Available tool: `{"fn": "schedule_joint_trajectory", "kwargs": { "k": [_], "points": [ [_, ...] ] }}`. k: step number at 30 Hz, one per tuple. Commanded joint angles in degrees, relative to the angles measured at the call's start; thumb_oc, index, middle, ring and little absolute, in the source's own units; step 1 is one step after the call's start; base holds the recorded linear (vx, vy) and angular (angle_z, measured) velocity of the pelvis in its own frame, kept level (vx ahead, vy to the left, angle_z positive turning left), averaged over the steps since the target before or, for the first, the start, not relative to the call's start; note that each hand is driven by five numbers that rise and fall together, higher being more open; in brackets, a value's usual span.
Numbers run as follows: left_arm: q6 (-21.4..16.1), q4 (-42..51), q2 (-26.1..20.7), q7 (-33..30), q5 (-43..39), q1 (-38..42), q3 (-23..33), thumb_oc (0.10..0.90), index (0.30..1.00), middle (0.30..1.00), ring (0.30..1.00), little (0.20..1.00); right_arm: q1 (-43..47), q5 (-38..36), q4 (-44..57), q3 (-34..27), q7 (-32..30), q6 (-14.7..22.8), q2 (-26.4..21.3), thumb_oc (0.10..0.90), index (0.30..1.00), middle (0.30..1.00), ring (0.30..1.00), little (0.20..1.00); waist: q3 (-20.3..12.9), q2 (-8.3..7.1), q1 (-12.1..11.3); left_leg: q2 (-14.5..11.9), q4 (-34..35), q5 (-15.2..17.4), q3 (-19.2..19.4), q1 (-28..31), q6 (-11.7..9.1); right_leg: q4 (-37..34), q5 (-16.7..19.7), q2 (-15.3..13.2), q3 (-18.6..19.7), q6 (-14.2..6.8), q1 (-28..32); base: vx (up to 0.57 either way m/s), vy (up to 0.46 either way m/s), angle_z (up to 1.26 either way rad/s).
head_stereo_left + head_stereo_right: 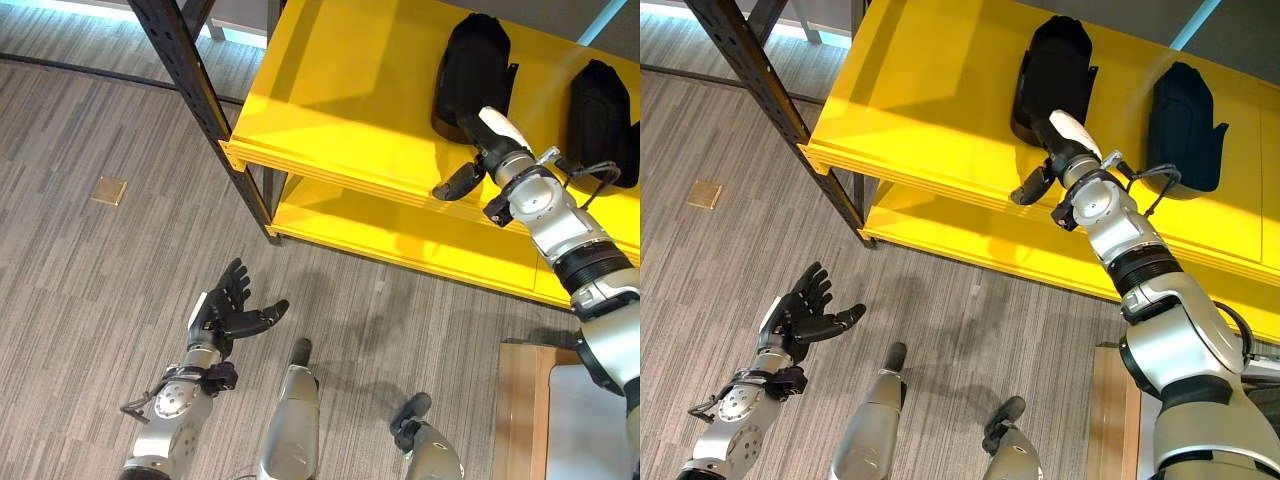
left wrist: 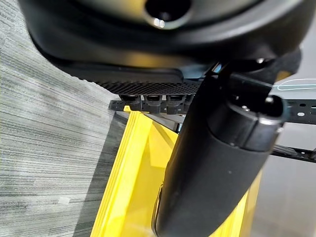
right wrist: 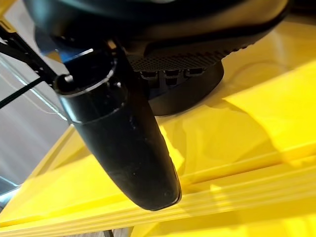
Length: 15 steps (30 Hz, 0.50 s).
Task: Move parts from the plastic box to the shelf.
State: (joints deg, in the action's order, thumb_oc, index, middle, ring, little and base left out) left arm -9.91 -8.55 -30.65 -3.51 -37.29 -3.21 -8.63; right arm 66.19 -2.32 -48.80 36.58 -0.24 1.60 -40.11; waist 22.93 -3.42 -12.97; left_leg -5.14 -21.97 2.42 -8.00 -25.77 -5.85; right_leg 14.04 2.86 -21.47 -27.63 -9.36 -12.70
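Black moulded part [image 1: 470, 75] lies on the top board of the yellow shelf [image 1: 330, 90], right under the fingertips of the right hand [image 1: 478, 150]. That hand reaches out at full stretch over the shelf edge, thumb hanging loose below and clear of the part; the fingers are spread open and do not grip the part. A second black part [image 1: 600, 120] lies further along the board, well to the hand's outer side. The placing step looks nearly done; next the hand should lift clear and go back for another. The left hand [image 1: 228, 310] hovers high over the grey floor [image 1: 90, 260], fingers spread, holding nothing
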Motion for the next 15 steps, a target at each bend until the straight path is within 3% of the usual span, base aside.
{"fn": "schedule_joint_trajectory", "kwargs": {
  "k": [1,15],
  "points": [
    [-4.2,4.1,-2.6,-0.1,2.2,0.7,3.9,0.900,1.000,1.000,1.000,1.000,3.8,-0.4,5.0,-0.1,-1.6,2.9,-1.5,0.900,1.000,1.000,1.000,1.000,-2.1,-2.45,0.1,-1.2,3.5,-2.1,0.9,-1.1,1.8,5.6,-5.4,1.5,3.1,-0.1,6.6,0.00,0.000,0.00],
    [-4.0,3.7,-2.5,-0.1,2.5,0.4,4.6,0.900,1.000,1.000,1.000,1.000,2.0,-0.2,7.9,-0.5,-0.8,3.1,-2.2,0.900,1.000,1.000,1.000,1.000,-2.3,-3.06,0.4,-1.4,3.7,-2.1,0.9,-0.9,1.8,5.7,-5.0,1.5,3.2,-0.3,6.7,0.00,0.000,0.00]
  ]
}}
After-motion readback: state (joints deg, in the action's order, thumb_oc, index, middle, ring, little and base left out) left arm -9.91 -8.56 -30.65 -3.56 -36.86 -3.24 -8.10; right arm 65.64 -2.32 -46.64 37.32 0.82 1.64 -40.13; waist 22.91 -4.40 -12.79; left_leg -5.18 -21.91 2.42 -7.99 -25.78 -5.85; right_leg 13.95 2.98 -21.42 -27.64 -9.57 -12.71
